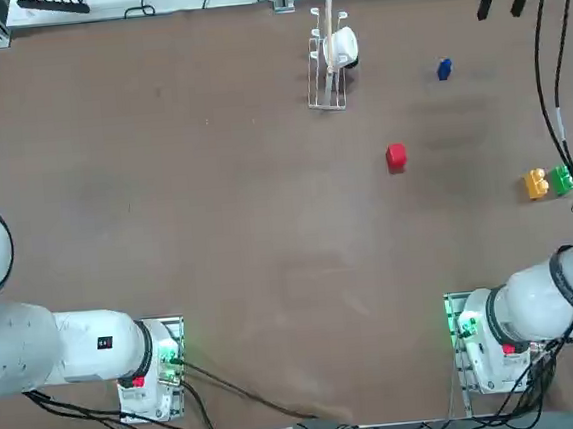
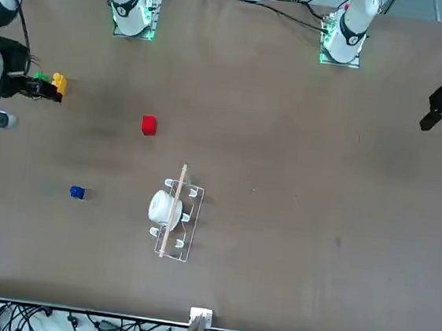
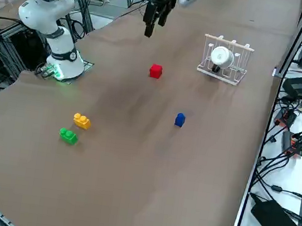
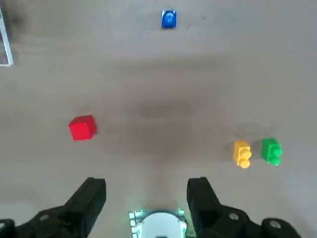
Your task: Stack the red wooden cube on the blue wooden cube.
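The brown counter [image 1: 218, 231] carries a white wire rack [image 1: 325, 60] at its far side, with a white cup [image 1: 340, 47] lying on its side in it. The right pincer [image 4: 146, 198] hangs high above the counter, fingers spread wide, holding and touching nothing. The red wooden cube [image 1: 396, 157] sits flat mid-counter, well apart from the blue wooden cube [image 1: 443, 69], which is farther off, to the rack's right. Neither cube has a long axis. A yellow studded block [image 1: 536, 184] and a green studded block [image 1: 563, 179] lie side by side near the right edge.
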Controlling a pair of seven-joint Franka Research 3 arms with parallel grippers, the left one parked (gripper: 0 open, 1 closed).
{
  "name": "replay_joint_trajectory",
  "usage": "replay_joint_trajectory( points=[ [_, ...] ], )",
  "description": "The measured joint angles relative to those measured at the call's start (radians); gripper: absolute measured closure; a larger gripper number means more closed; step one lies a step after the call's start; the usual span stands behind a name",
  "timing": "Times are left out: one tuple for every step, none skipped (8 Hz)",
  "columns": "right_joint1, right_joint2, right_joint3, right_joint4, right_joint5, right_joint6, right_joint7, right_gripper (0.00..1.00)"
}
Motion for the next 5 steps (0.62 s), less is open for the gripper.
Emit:
replay_joint_trajectory(
  points=[
    [0.008, -0.002, 0.001, -0.033, 0.002, 0.030, 0.000, 0.00],
    [0.020, -0.014, 0.003, -0.090, 0.007, 0.106, 0.001, 0.00],
    [0.035, -0.045, 0.004, -0.188, 0.011, 0.221, 0.004, 0.00],
    [0.047, -0.098, 0.006, -0.329, 0.016, 0.357, 0.006, 0.00],
    [0.059, -0.164, 0.007, -0.490, 0.022, 0.495, 0.018, 0.00]
  ],
)
